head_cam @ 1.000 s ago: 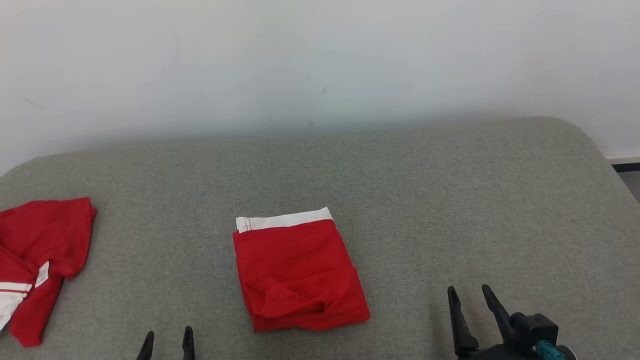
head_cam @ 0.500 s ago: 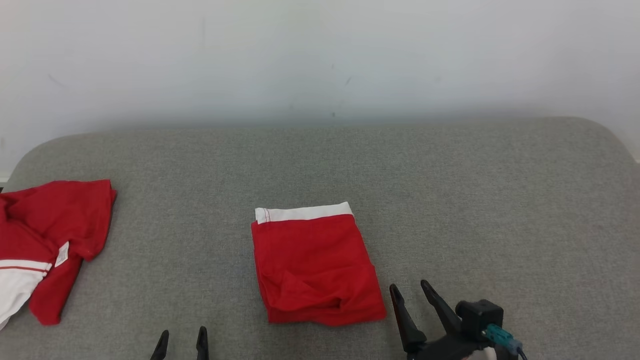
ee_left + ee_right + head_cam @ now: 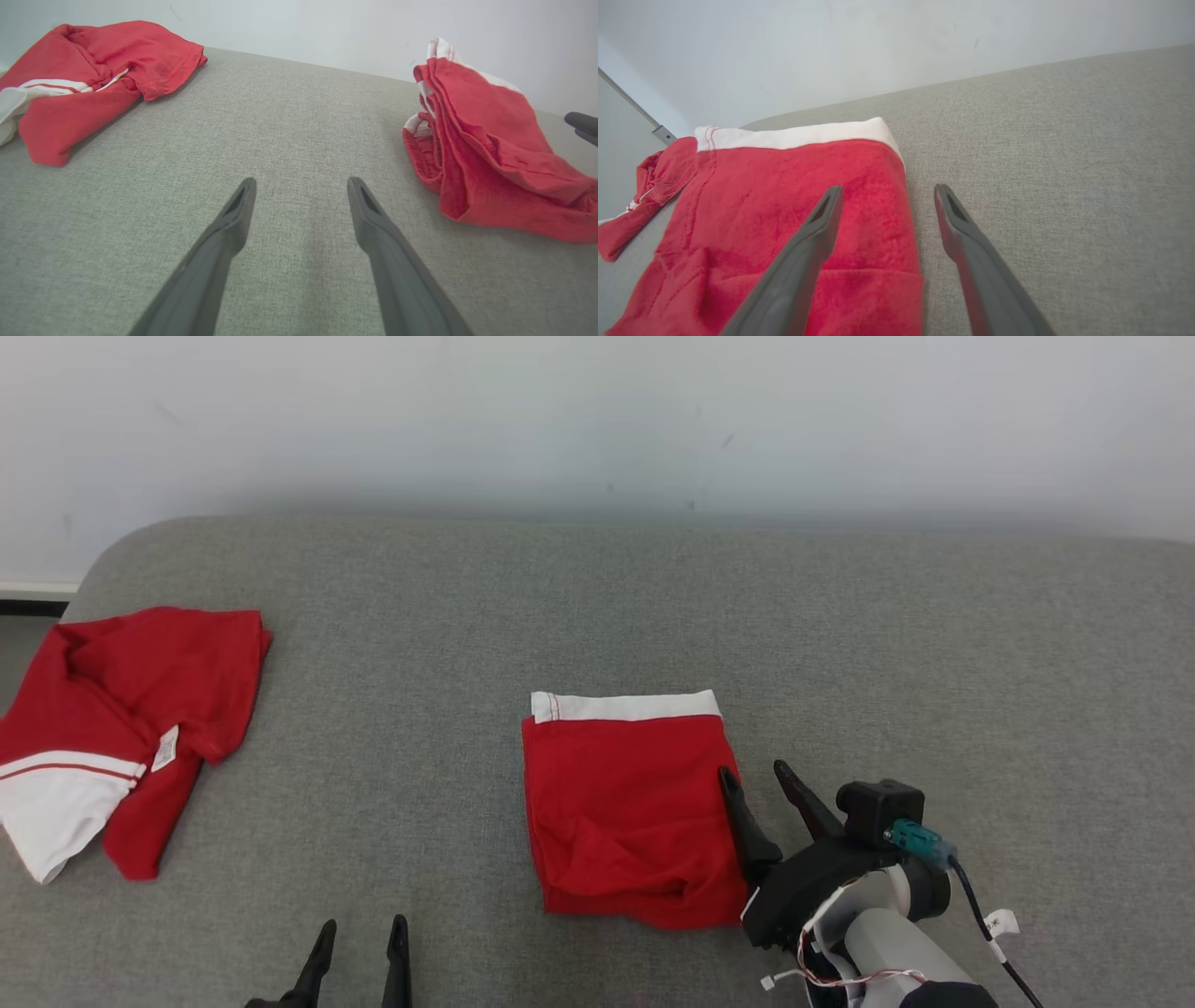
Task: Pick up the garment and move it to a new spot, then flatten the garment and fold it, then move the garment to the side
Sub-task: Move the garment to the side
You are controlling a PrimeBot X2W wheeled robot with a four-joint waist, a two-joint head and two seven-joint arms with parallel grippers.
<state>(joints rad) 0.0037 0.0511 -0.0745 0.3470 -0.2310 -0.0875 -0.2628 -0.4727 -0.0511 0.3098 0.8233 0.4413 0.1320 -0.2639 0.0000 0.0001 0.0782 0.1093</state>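
The garment (image 3: 625, 803) is red with a white band along its far edge and lies folded into a neat rectangle in the middle of the grey cushion (image 3: 597, 616). It shows in the right wrist view (image 3: 794, 200) and at the right of the left wrist view (image 3: 486, 154). My right gripper (image 3: 756, 772) is open and straddles the garment's right edge, one finger over the red cloth, the other over bare cushion (image 3: 885, 189). Near the front edge, left of the garment, my left gripper (image 3: 362, 926) stands open with nothing between its fingers (image 3: 301, 179).
A second red garment with white parts (image 3: 121, 719) lies crumpled at the cushion's left end (image 3: 88, 79). A white wall (image 3: 597, 420) runs behind the cushion. The cushion's rounded left corner and a strip of floor show at the far left.
The camera has turned, shifting the whole scene rightward and up. My right gripper has moved left and forward, from beside the garment to over its right edge. The left gripper kept its place.
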